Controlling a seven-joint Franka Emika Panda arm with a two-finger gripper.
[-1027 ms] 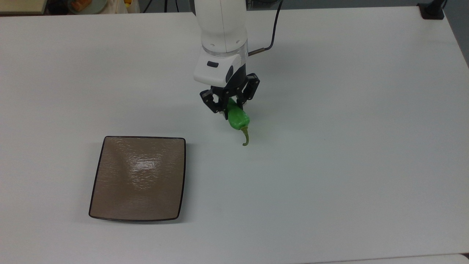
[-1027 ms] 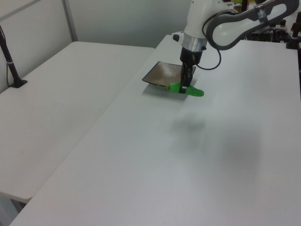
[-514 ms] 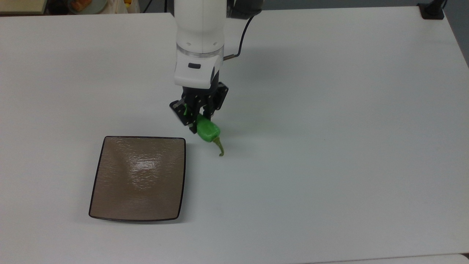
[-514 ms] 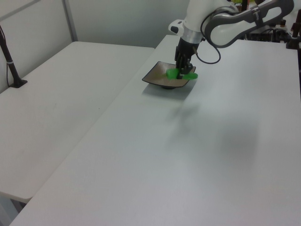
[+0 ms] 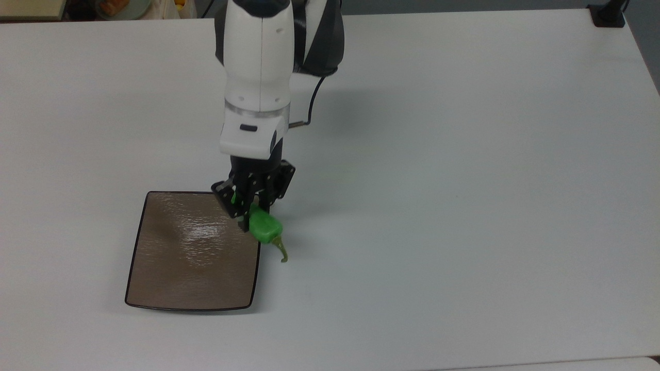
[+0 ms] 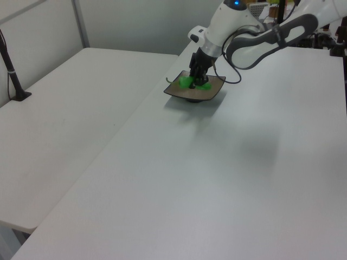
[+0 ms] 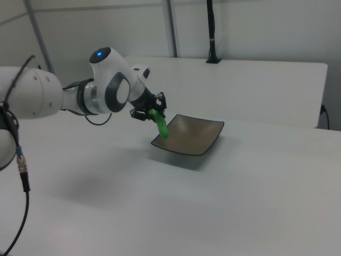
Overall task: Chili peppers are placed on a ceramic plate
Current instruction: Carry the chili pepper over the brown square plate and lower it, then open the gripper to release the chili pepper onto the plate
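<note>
Green and glossy, the wrinkled chili pepper (image 5: 265, 227) (curved olive stem trailing) is clamped between the fingers of the black two-finger gripper (image 5: 251, 206) and held in the air above the top view's right edge of the square taupe-brown ceramic plate (image 5: 180, 263), which is set on the white table (image 5: 464, 206).

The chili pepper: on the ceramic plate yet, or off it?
Off it. The chili pepper hangs clamped in the gripper above the ceramic plate's edge, at the top view's right; the plate is bare.
</note>
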